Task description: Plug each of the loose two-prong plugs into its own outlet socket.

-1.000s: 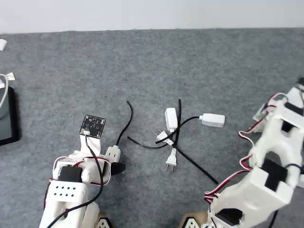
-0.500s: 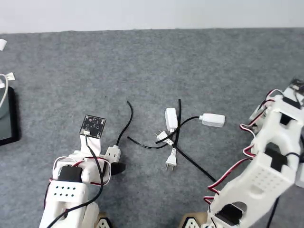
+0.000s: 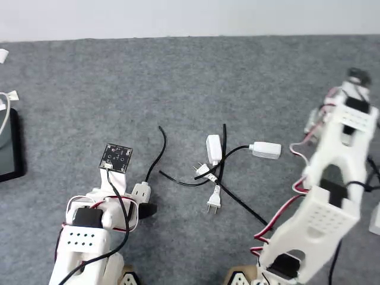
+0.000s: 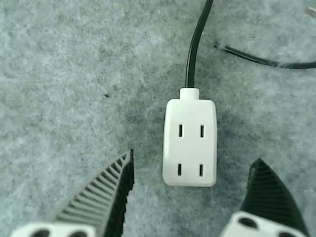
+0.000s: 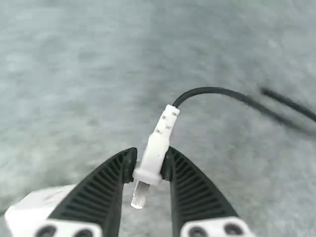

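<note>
One plug (image 5: 159, 133) pinched by body in right hand (image 5: 149, 154), prongs bare, cord trailing, above counter (image 4: 59, 74). One outlet (image 4: 190, 143) flat on counter, slots up, within spread left hand (image 4: 192, 162). Advised: steady outlet, square prongs to slots, press straight, no twist.

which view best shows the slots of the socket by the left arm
Left wrist view: the outlet socket lies face up, both slot pairs plain. The high view shows it small beside the left arm, slots unclear. The right wrist view faces a two-prong plug.
</note>
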Available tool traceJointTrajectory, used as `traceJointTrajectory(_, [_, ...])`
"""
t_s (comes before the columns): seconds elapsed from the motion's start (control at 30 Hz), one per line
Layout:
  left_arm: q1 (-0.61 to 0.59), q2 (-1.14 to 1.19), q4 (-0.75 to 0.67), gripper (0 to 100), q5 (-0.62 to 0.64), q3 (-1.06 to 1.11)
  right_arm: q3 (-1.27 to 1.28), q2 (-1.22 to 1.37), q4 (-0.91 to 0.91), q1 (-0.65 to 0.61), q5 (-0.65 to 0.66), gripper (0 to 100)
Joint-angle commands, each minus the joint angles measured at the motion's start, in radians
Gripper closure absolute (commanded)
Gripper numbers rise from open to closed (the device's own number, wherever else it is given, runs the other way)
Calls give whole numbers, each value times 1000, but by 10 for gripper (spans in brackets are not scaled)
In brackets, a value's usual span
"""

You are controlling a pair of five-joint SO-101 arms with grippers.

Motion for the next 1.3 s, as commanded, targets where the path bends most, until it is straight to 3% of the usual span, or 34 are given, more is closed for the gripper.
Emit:
traceJointTrajectory(0.0, [-6,-14,-5,717,-9,-2,-48,-99,30,-91,94,990])
traceJointTrajectory(0.13, [-6,-14,-5,717,-9,-2,118,-236,35,-191,222,990])
traceJointTrajectory(0.3, [-6,-14,-5,717,-9,-2,486,-424,35,-266,519,990])
traceJointTrajectory(0.7, [-6,-14,-5,717,-11,-2,950,-644,-120,170,1013,990])
traceJointTrajectory(0.9, [-6,-14,-5,717,-11,-1,1076,-642,-255,315,1105,973])
traceJointTrajectory(1.1, [-6,-14,-5,717,-9,-1,1094,-650,-262,429,1181,768])
traceJointTrajectory(1.27, [-6,-14,-5,717,-9,-1,1053,-687,-185,450,1183,802])
